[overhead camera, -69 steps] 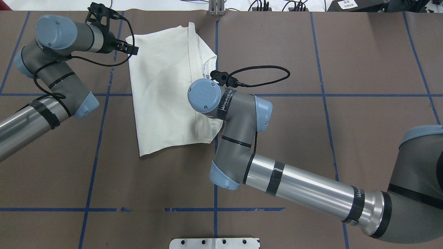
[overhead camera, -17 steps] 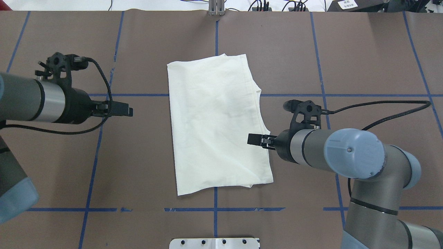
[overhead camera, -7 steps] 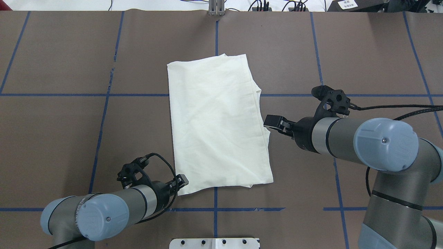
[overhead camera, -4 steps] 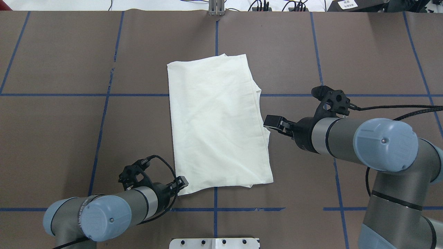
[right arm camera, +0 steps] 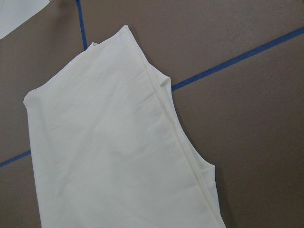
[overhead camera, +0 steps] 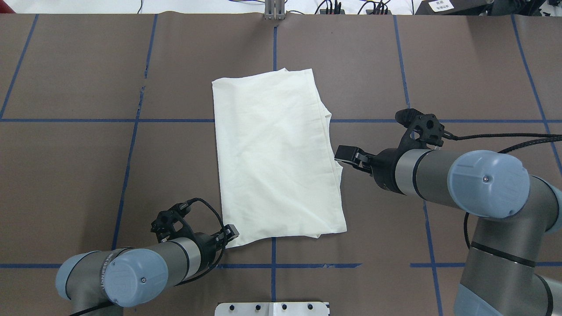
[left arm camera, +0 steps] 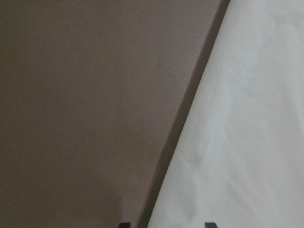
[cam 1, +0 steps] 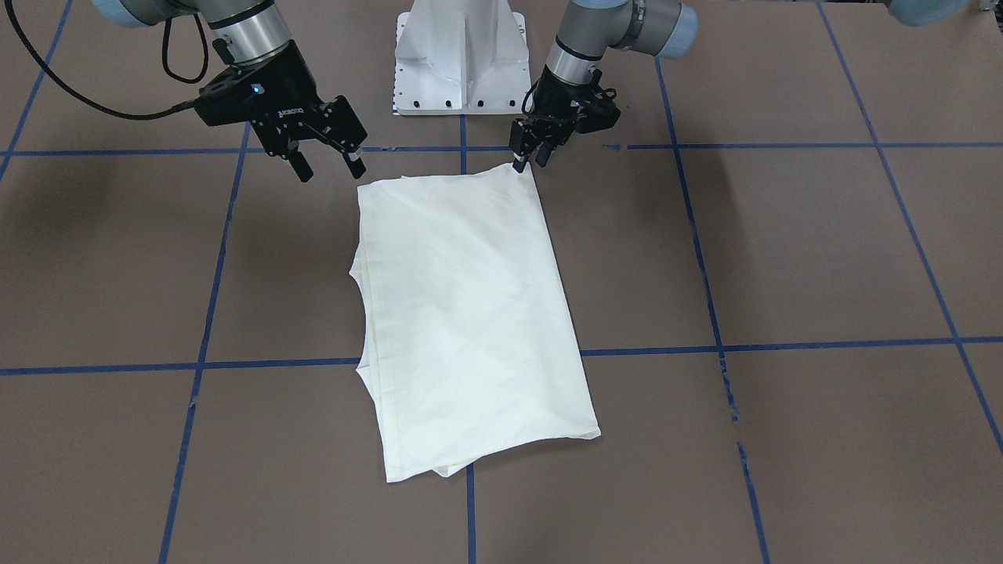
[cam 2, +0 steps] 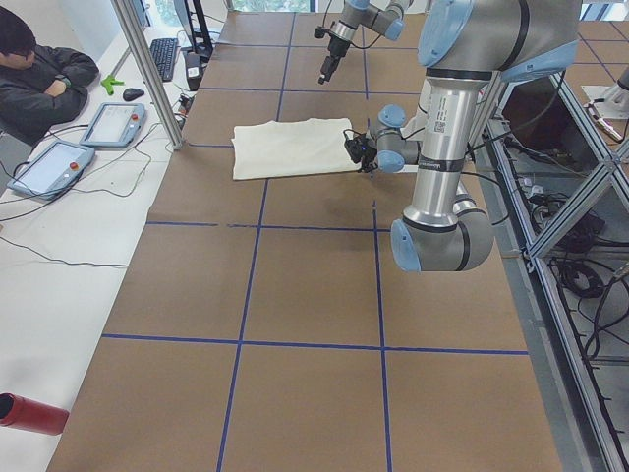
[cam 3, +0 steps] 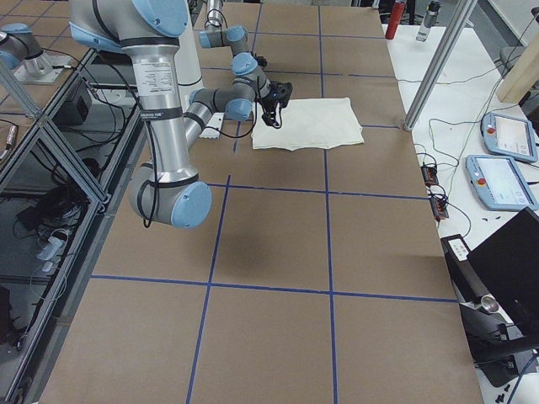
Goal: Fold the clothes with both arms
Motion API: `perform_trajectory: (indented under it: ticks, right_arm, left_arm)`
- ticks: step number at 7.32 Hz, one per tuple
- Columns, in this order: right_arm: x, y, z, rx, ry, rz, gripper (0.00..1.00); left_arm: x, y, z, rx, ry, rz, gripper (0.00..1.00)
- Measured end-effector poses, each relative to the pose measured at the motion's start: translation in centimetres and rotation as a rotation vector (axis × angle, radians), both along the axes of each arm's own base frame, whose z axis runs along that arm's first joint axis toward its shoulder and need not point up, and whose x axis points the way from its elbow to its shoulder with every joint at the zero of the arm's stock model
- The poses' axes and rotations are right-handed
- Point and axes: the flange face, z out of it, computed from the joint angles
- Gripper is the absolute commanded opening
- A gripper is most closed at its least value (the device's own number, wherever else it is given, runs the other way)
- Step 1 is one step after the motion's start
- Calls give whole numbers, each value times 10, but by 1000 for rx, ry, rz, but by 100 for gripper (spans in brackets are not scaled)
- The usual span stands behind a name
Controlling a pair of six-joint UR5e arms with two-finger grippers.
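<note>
The cream shirt (overhead camera: 276, 158) lies flat in a long folded rectangle, plain side up; its print is hidden. It also shows in the front view (cam 1: 462, 313) and the left view (cam 2: 290, 147). My left gripper (overhead camera: 231, 232) is low at the shirt's near-left corner (cam 1: 517, 168). It is open: the left wrist view shows its two fingertips (left arm camera: 124, 223) apart, with the shirt's edge (left arm camera: 237, 142) between them. My right gripper (cam 1: 329, 168) is open and empty. It hovers beside the shirt's right edge (overhead camera: 338, 169). The right wrist view shows the shirt (right arm camera: 109, 156) and the taped table.
The white pedestal base (cam 1: 462, 55) stands at the robot's side of the table. Blue tape lines (overhead camera: 272, 265) grid the brown table. An operator (cam 2: 39, 79) sits past the far edge with control tablets (cam 2: 54, 162). A red bottle (cam 2: 29, 413) lies by the table's left end.
My left arm swung from the far left to the shirt's near-left corner and has barely moved in the last half second. My right gripper drew back off the shirt's right edge.
</note>
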Motion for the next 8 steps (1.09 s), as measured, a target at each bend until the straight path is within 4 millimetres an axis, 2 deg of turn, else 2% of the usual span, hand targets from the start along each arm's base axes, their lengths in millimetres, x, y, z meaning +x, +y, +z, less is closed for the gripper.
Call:
perform_trajectory:
  ticks: [3, 8]
  right_arm:
    - [-1, -1, 1, -1, 3, 1, 100]
    - [-1, -1, 2, -1, 5, 4, 100]
  left_arm:
    - [3, 1, -6, 2, 7, 1, 61]
    - [12, -1, 1, 7, -13, -3, 61]
